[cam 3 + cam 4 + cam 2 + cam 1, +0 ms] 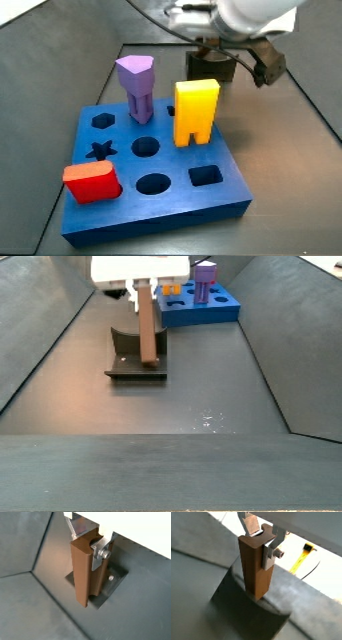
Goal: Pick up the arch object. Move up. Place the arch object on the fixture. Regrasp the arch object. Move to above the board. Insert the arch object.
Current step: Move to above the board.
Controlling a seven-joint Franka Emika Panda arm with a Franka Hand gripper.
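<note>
- Gripper first: we find it directly above the fixture, clamped on the upper end of the arch object; in both wrist views a silver finger lies flat against the side of the brown piece.
- We record the board as the largest item, a blue slab lying beyond the fixture in a side view, well apart from it.
- On the board we note a yellow block standing upright near one side edge, a purple post upright beside it, and a red block at the near corner.
- We see the fixture as a dark bracket on a base plate resting on the grey floor, below the gripper.
- We observe the arch object held upright, its lower end down at the fixture's base plate; whether it touches the plate we cannot tell.
</note>
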